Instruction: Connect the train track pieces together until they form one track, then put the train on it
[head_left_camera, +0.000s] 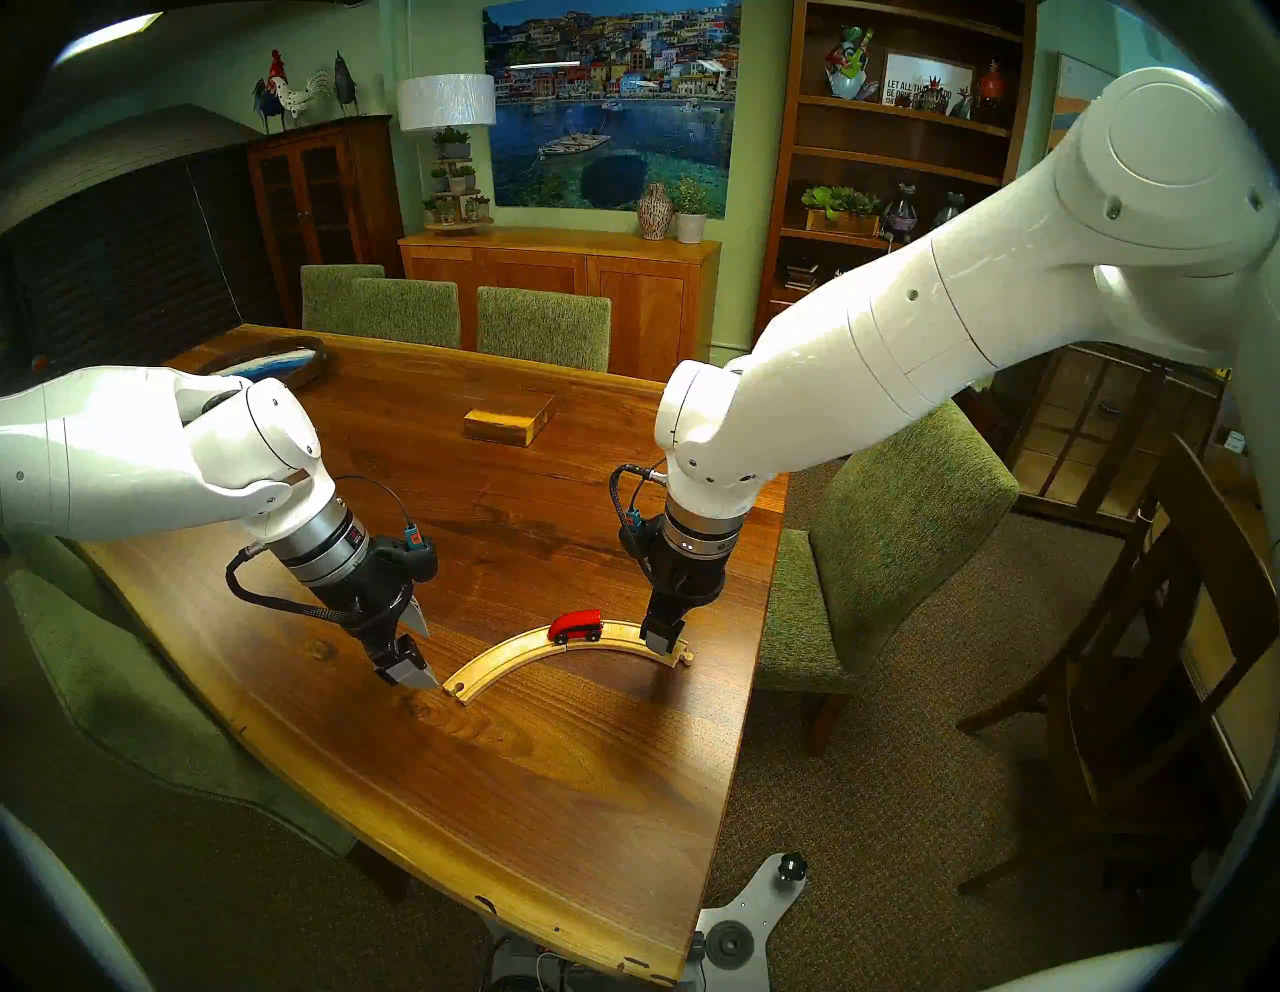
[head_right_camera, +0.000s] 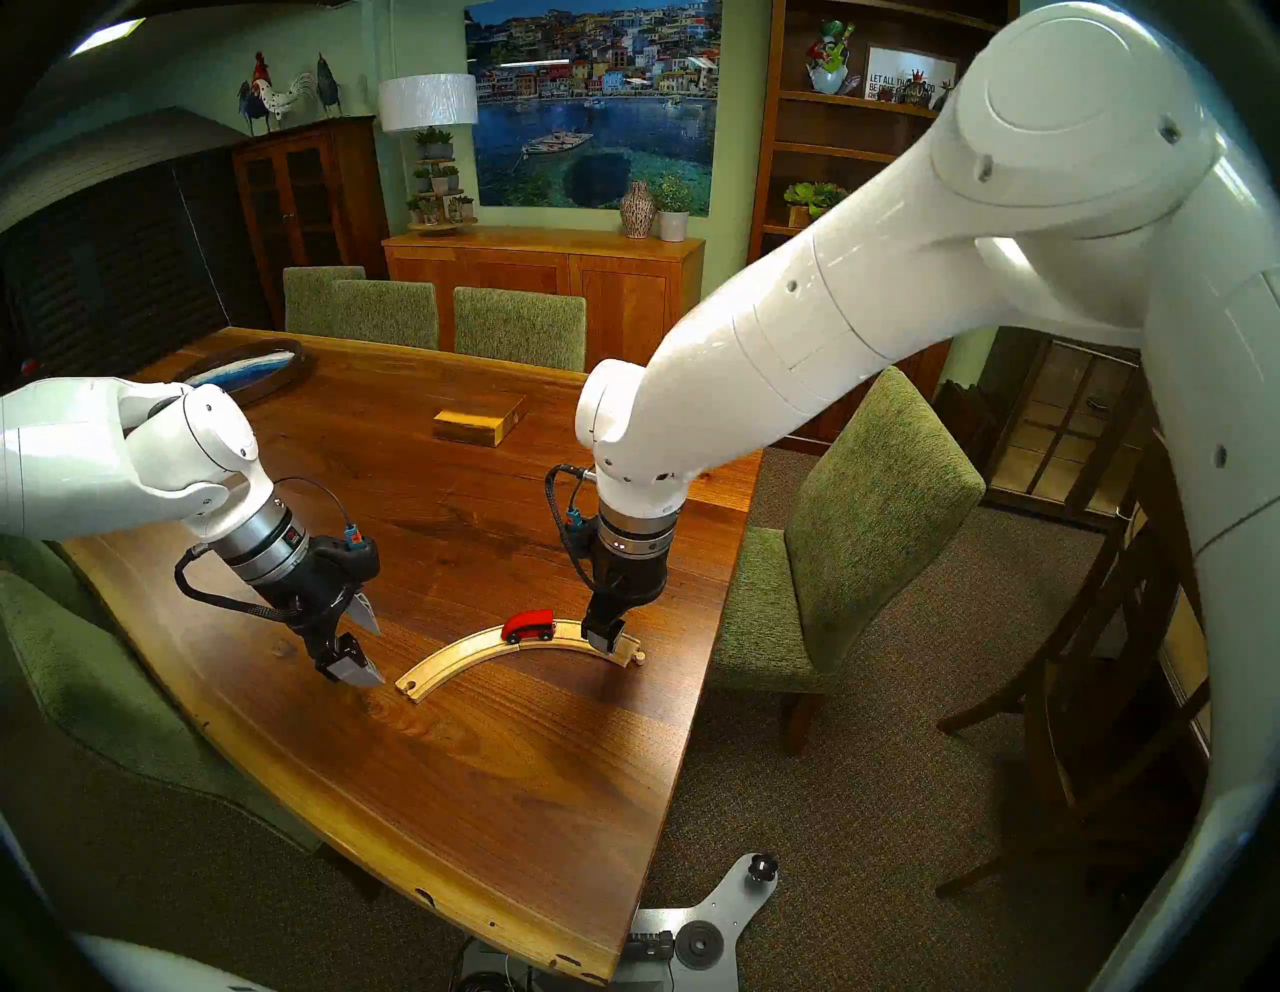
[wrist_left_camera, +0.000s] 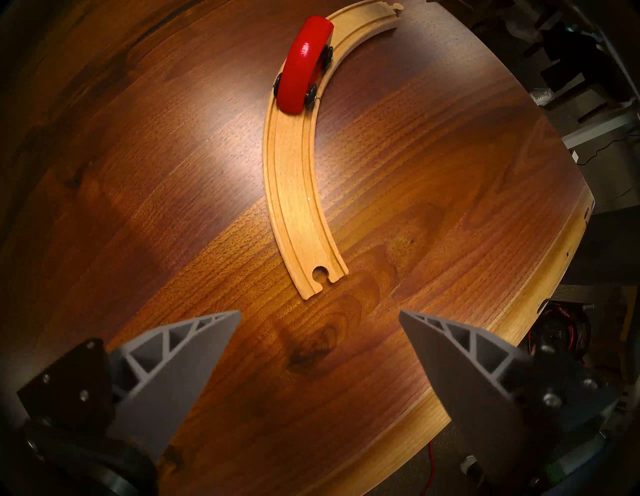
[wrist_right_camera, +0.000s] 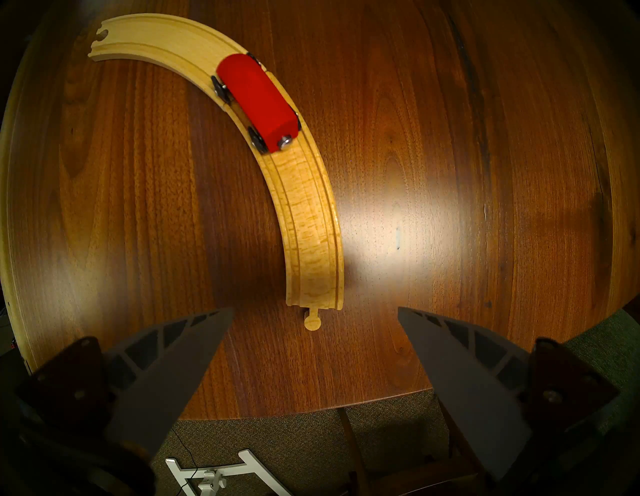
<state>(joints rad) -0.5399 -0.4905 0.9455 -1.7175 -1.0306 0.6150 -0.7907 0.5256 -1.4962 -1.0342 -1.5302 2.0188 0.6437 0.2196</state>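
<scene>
1. The track (head_left_camera: 564, 654) is the landmark: one pale-wood grooved arc lying flat on the dark wooden table (head_left_camera: 485, 796), near the table's edge closest to the robot, its bow arched toward the far side.
2. The left gripper (head_left_camera: 420, 658) hangs over bare table just beside the track's hole end, well above the wood. Its grey fingers (wrist_left_camera: 180, 363) stand wide apart with nothing between them; the left wrist view shows the hole end lying ahead of the tips, clear of both.
3. The right gripper (head_left_camera: 661, 639) hangs over the track's peg end. Its fingers (wrist_right_camera: 166, 374) are likewise spread wide and empty; in the right wrist view the round peg sits on the table between and ahead of the two tips, touching neither.
4. The train (head_left_camera: 576, 625), small and glossy red with black wheels, stands upright on the track near the top of the arc, about midway between the two grippers and free of both. Its wheels sit along the grooves; the seam between the two pieces lies about where it stands and is mostly hidden under it.
5. Well beyond the track, toward the table's middle, lies a rectangular wooden block (head_left_camera: 509, 419).
6. Farther still, past the left arm, a dark round tray (head_left_camera: 277, 360) sits at the table's far left corner.
7. Behind the table's far edge stand green upholstered chairs (head_left_camera: 544, 325).
</scene>
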